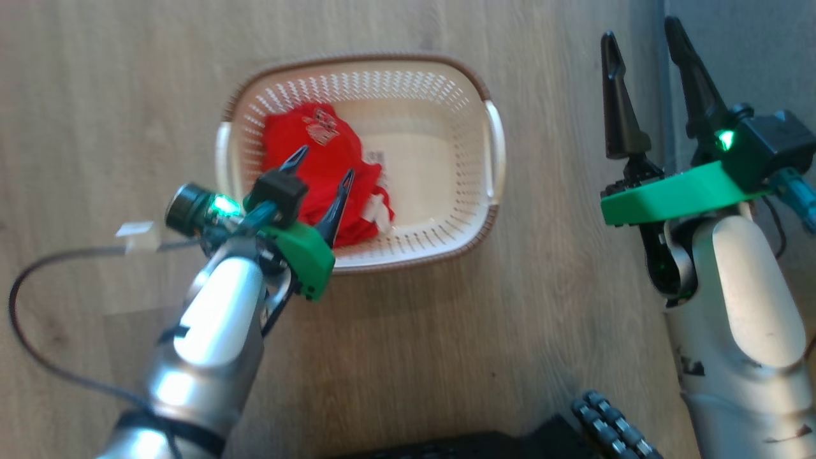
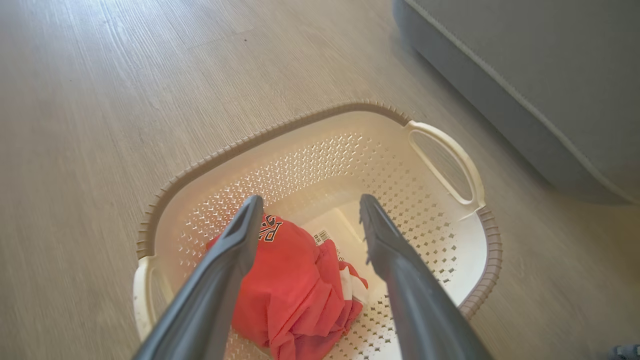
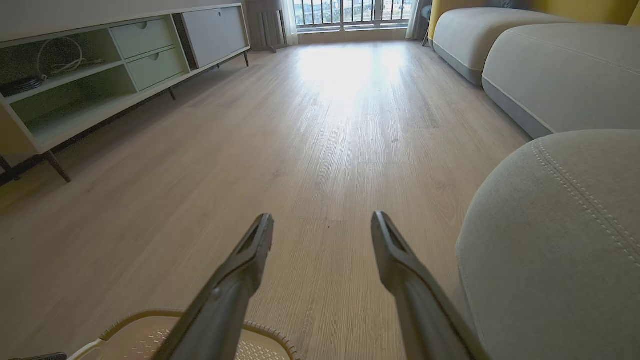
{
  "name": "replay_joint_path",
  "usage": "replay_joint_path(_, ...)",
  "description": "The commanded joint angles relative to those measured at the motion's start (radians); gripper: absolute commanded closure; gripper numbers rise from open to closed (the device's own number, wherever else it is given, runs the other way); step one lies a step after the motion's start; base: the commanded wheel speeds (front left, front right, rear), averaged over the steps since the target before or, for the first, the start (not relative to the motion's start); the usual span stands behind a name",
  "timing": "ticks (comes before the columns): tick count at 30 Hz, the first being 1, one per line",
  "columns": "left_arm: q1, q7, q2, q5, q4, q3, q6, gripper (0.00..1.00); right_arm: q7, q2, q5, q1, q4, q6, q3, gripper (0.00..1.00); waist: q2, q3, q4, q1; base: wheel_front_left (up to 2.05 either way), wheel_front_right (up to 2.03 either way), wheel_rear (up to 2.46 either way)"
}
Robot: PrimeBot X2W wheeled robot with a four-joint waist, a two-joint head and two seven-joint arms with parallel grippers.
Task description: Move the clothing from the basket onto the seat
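Left wrist view, clothing (image 2: 295, 295) below parted fingers (image 2: 212, 290)

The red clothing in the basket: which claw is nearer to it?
Left. The left claw hangs open just above the clothing, over the basket; the right claw is open well off to the basket's right, next to the seat.
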Motion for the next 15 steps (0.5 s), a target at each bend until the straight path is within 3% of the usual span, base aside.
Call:
replay_joint_path(1, -0.031, -0.005, 0.025, 0.019, 0.023, 0.007, -0.001, 0.00, -0.009, 0.016, 0.011, -0.008, -0.038, 0.000, 0.024, 0.00, 0.0001, 0.048, -0.044, -0.0003, 0.00, 0.00, 0.00)
replay_joint_path(8, -0.237, 0.065, 0.040, 0.125, 0.291, -0.102, 0.001, 0.00, -0.009, 0.016, 0.065, -0.036, -0.052, 0.000, 0.052, 0.00, 0.0001, 0.126, -0.117, -0.0003, 0.00, 0.00, 0.00)
replay_joint_path(15, -0.362, 0.190, 0.056, 0.233, 0.461, -0.200, 0.039, 0.00, -0.009, 0.016, 0.115, -0.049, -0.067, 0.000, 0.072, 0.00, 0.0001, 0.196, -0.185, -0.0003, 0.00, 0.00, 0.00)
